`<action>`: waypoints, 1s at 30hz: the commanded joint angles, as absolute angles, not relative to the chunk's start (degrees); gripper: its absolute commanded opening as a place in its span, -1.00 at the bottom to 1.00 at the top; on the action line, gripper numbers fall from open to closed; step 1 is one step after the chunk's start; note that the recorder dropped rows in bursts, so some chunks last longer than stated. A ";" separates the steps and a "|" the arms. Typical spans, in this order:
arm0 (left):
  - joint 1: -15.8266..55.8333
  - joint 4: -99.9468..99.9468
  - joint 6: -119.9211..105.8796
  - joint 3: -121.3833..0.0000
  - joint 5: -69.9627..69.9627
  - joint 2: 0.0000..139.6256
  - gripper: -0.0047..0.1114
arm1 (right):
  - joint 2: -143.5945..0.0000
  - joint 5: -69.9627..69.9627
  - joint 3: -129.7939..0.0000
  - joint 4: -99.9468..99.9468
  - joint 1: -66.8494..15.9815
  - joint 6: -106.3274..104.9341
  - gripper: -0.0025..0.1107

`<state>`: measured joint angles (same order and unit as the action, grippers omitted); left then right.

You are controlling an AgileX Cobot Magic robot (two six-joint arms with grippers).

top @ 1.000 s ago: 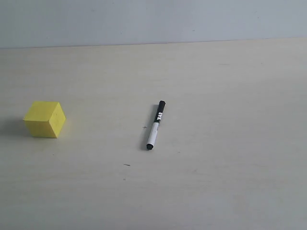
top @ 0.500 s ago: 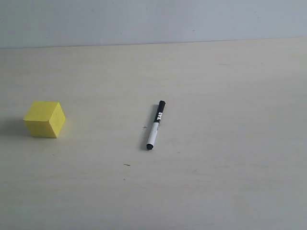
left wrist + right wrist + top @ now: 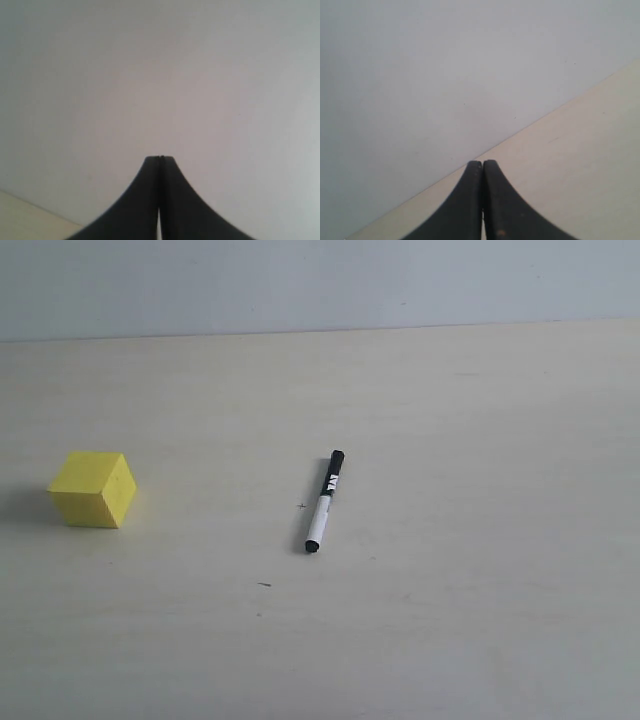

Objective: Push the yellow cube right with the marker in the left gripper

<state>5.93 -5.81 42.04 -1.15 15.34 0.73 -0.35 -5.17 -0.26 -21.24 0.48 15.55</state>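
Observation:
The marker [image 3: 324,501] lies flat on the pale table, black cap toward the far side, near the middle of the exterior view. The yellow cube [image 3: 93,489] rests on the table at the left, well apart from the marker. Neither arm shows in the exterior view. In the left wrist view my left gripper [image 3: 160,159] is shut with nothing between its black fingers, facing a grey wall. In the right wrist view my right gripper [image 3: 482,163] is also shut on nothing, pointing at the line where table meets wall.
A pale wooden table [image 3: 470,540] spreads across the exterior view, ending at a grey wall [image 3: 320,280] at the back. A small dark speck [image 3: 264,585] lies in front of the marker.

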 commanded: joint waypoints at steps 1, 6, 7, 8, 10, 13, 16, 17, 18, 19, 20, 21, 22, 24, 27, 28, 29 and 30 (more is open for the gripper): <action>5.75 -9.82 39.40 -10.77 12.01 8.22 -0.92 | 0.00 -5.02 0.00 -21.04 0.73 15.06 -0.96; 6.19 -20.81 37.97 -30.79 -11.07 25.63 -0.92 | 0.00 -5.02 0.00 -21.04 0.73 15.06 -0.96; 6.52 -20.66 34.12 -34.48 -16.49 29.35 -0.92 | 0.00 -5.02 0.00 -21.04 0.73 15.06 -0.96; 6.98 -20.08 29.50 -37.85 -21.22 32.91 -0.92 | 0.00 -5.02 0.00 -21.04 0.73 15.06 -0.96; 7.73 -18.61 21.93 -42.94 -28.66 38.92 -0.92 | 0.00 -5.02 0.00 -21.04 0.73 15.06 -0.96; 8.03 -16.03 13.60 -52.41 -41.85 48.82 -0.92 | 0.00 -5.02 0.00 -21.04 0.73 15.06 -0.96; 8.03 -12.51 8.23 -61.73 -57.43 60.59 -0.92 | 0.00 -5.02 0.00 -21.04 0.73 15.06 -0.96; 8.03 -10.80 7.63 -64.37 -60.96 64.35 -0.92 | 0.00 -5.02 0.00 -21.04 0.73 15.06 -0.96; 8.03 -9.14 7.64 -66.11 -63.00 67.80 -0.92 | 0.00 -5.02 0.00 -21.04 0.73 15.06 -0.96; 8.03 -7.00 7.64 -67.47 -63.70 70.24 -0.92 | 0.00 -5.02 0.00 -21.04 0.73 15.06 -0.96; 8.13 -2.52 7.24 -68.88 -63.85 73.29 -0.92 | 0.00 -5.02 0.00 -21.04 0.73 15.06 -0.96; 8.62 0.36 6.29 -69.51 -63.69 75.13 -0.92 | 0.00 -5.02 0.00 -21.04 0.73 15.06 -0.96; 9.57 3.19 5.77 -70.13 -63.15 77.20 -0.92 | 0.00 -5.02 0.00 -21.04 0.73 15.06 -0.96; 12.69 5.84 5.66 -71.23 -61.85 80.71 -0.92 | 0.00 -5.02 0.00 -21.04 0.73 15.06 -0.96; 18.69 7.64 6.42 -72.85 -60.05 86.01 -0.90 | 0.00 -5.02 0.00 -21.04 0.73 15.06 -0.96; 20.91 8.74 6.42 -73.57 -59.77 87.79 -0.85 | 0.00 -5.02 0.00 -21.04 0.73 15.06 -0.96; 23.01 9.66 6.42 -74.41 -59.36 89.56 -0.77 | 0.00 -5.02 0.00 -21.04 0.73 15.06 -0.96; 24.63 10.29 6.42 -75.11 -58.90 90.95 -0.69 | 0.00 -5.02 0.00 -21.04 0.73 15.06 -0.96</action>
